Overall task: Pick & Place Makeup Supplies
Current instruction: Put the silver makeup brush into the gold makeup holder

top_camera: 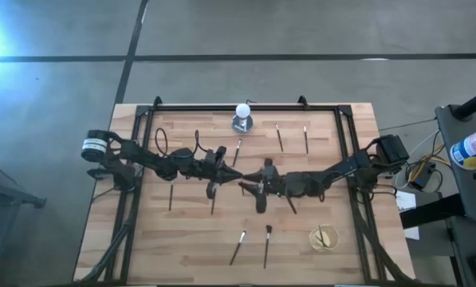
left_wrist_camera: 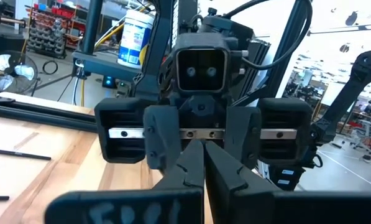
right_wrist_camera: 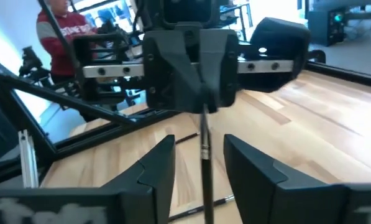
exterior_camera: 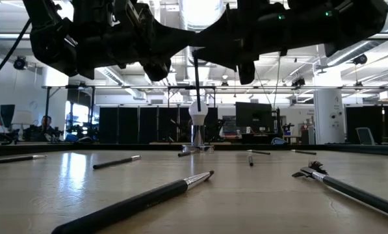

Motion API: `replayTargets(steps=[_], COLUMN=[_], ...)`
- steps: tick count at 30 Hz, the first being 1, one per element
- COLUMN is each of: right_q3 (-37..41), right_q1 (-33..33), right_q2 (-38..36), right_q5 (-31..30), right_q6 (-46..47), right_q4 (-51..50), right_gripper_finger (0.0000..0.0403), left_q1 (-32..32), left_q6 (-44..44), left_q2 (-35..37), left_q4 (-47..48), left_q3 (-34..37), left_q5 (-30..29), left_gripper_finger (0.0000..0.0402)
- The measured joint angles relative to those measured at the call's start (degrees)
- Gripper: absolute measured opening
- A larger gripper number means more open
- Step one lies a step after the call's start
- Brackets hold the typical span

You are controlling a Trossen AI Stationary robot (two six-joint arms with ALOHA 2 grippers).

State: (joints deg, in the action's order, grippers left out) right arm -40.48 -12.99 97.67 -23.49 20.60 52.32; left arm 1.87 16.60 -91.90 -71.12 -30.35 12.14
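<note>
Overhead, the left pincer (top_camera: 236, 174) and right pincer (top_camera: 245, 185) meet nose to nose above the wooden tabletop (top_camera: 190, 247); the right wrist view shows why — the left pincer (right_wrist_camera: 201, 93) is clamped on a thin brush (right_wrist_camera: 205, 158) hanging between the right's wide-spread fingers (right_wrist_camera: 154, 165). Other makeup brushes (top_camera: 266, 245) lie scattered on the tabletop — no writing is legible
</note>
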Motion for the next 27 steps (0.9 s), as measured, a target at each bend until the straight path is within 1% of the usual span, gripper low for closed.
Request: replayTargets(steps=[7, 11, 16, 19, 23, 27], right_q3=[-1.67, -1.52, -1.25, -1.04, -0.73, -0.51], right_q1=[0.08, -0.02, -0.76, -1.58, -3.2, -4.97], right_q2=[0.0, -0.02, -0.7, -2.3, -5.16, -9.04], right_q5=[0.02, -0.09, -0.49, -0.76, -3.72, -6.91], right_q6=[-3.1, -3.23, -3.25, -3.26, -3.26, -3.04], right_q4=[-1.22, -1.65, -3.34, -5.68, -10.88, -16.51], right_gripper_finger=[0.0058, 0.002, 0.0016, 0.0016, 0.0015, 0.0015], left_q1=[-0.02, -0.04, -0.02, -0.01, 0.27, 0.73], left_q6=[0.4, 3.05, 4.9, 5.03, 4.73, 2.87], left_q2=[0.0, 0.0, 0.07, 0.09, 0.47, 1.87], left_q4=[0.09, 0.2, 0.37, 0.36, 0.53, 3.51], left_q3=[-0.02, -0.28, -0.29, -0.31, -0.31, -0.21], left_q5=[0.28, 0.29, -0.13, -0.27, -0.17, 0.02], left_gripper_finger=[0.0, 0.0005, 0.0036, 0.0057, 0.0078, 0.0084])
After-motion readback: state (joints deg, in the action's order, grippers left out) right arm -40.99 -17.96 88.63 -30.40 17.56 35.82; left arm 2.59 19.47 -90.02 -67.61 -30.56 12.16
